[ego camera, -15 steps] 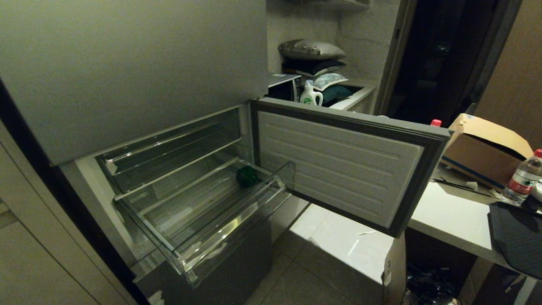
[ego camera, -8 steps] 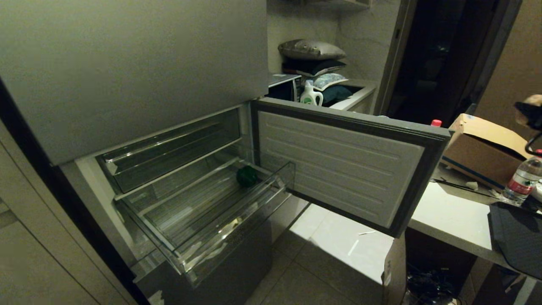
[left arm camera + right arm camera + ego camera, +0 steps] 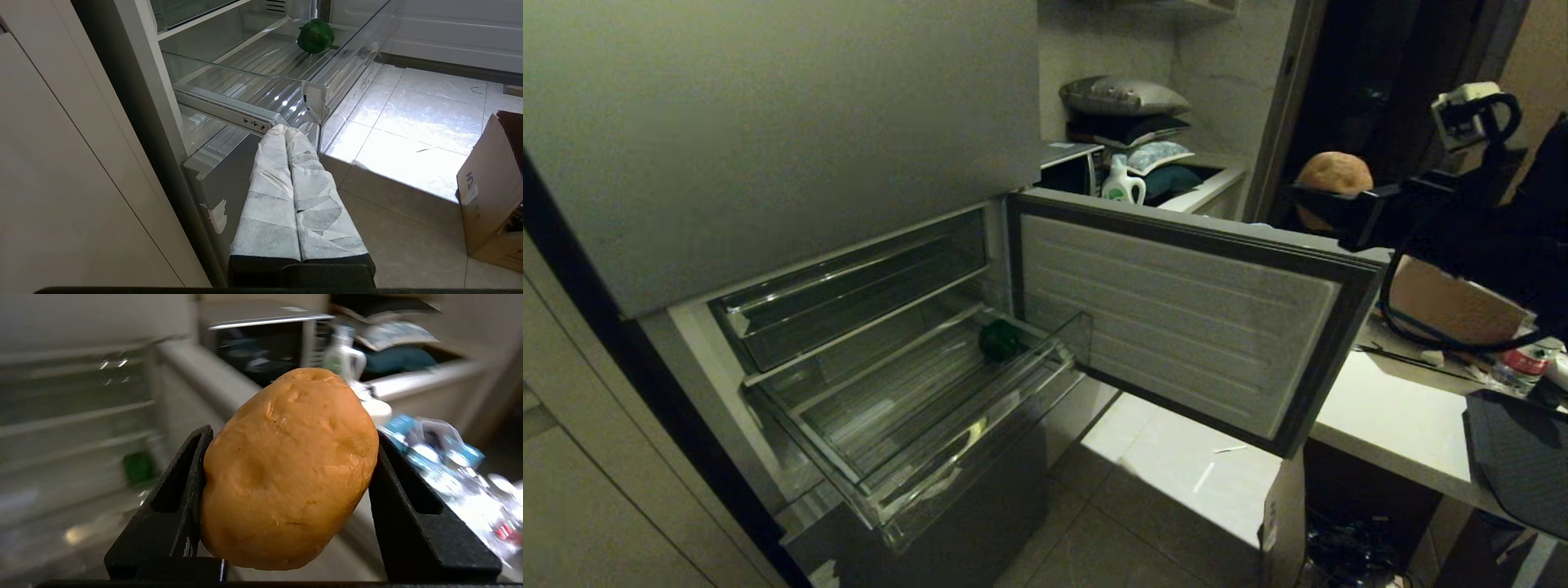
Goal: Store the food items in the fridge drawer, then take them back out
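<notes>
Dim kitchen, pale glossy floor tiles, grey fridge door swung open with ribbed white liner. Clear plastic fridge drawer pulled out, ribbed floor; glossy dark-green rounded piece sits at its back right corner. Right gripper pinches lumpy orange-tan toy potato above the door's top edge. Left gripper, padded fingers pressed together, hangs low beside the drawer's front corner.

Black right claw with angular fingers; left claw wrapped in pale tape.
</notes>
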